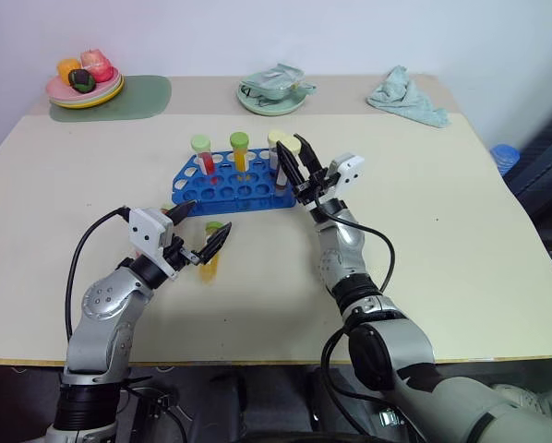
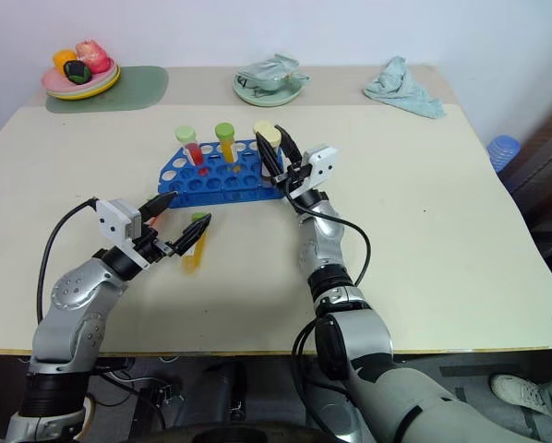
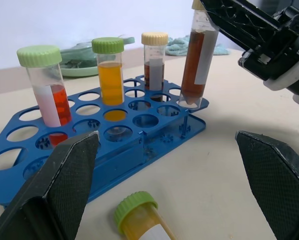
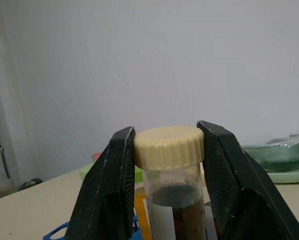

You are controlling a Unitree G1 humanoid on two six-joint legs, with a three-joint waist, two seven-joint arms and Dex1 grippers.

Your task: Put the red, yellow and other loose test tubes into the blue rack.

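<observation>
The right hand (image 1: 293,159) grips the brown tube (image 3: 197,62) (bottom in the blue rack (image 1: 230,189)); the left hand (image 1: 200,235) hangs wide.

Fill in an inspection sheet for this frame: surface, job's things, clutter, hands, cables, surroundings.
Surface: beige table.
Job's things: blue rack holds red tube, yellow tube and pale tube; brown tube sits in a corner hole; another yellow tube lies loose in front.
Clutter: fruit plate, green mat, dish, teal cloth.
Hands: left hand open by the loose tube; right hand shut on brown tube's cap.
Cables: black cable along the left arm.
Surroundings: white wall.
</observation>
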